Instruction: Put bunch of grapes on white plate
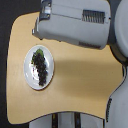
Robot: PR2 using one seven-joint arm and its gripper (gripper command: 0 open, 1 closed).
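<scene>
The bunch of grapes [40,66] lies on the white plate [28,73], lengthwise across its middle, green leafy stem end toward the top of the frame. The plate rests on the light wooden desk [80,85], toward the exterior view's left. A large grey arm housing [75,22] overhangs the desk's upper edge. The tool cannot be made out here; whether it is apart or together cannot be told.
</scene>
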